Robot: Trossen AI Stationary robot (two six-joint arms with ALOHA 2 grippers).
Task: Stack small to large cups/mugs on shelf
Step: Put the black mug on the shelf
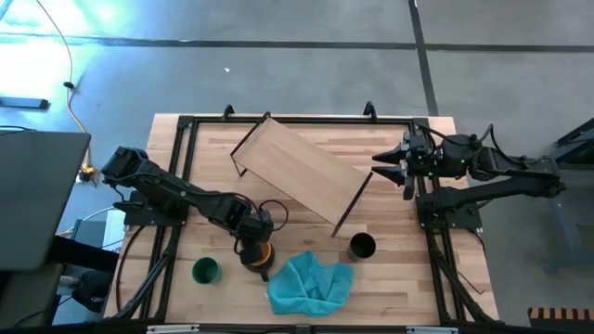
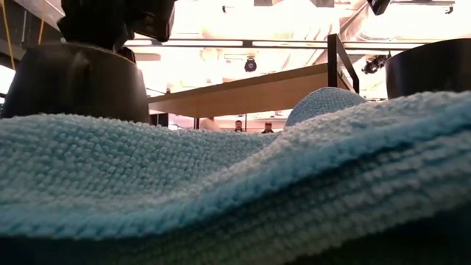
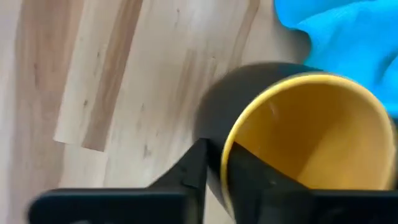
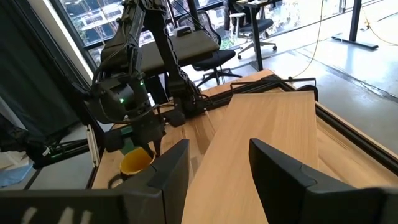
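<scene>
The yellow-orange mug [image 1: 257, 252], dark outside, stands near the table's front, just left of the teal-blue cloth [image 1: 311, 284]. My left gripper [image 1: 253, 239] is over it and shut on its wall. The green cup [image 1: 205, 271] stands at the front left. The black cup [image 1: 362, 246] stands right of the cloth. The wooden shelf [image 1: 297, 172] lies askew across the middle of the table on its black end legs. My right gripper [image 1: 390, 165] is open and empty, past the shelf's right end. My left gripper holds the mug's wall at the rim [image 3: 225, 163], one finger [image 3: 258, 180] inside the mug and one finger [image 3: 189, 177] outside. The fingers come from above, pointing down. The cloth hides the mug's base in the low view [image 2: 73, 81], so I cannot tell whether it is lifted.
The cloth [image 2: 235, 184] fills the low view's foreground, with the black cup [image 2: 434, 66] behind it at the right. Black rails [image 1: 181, 186] frame the tabletop. People show in the room far behind the table.
</scene>
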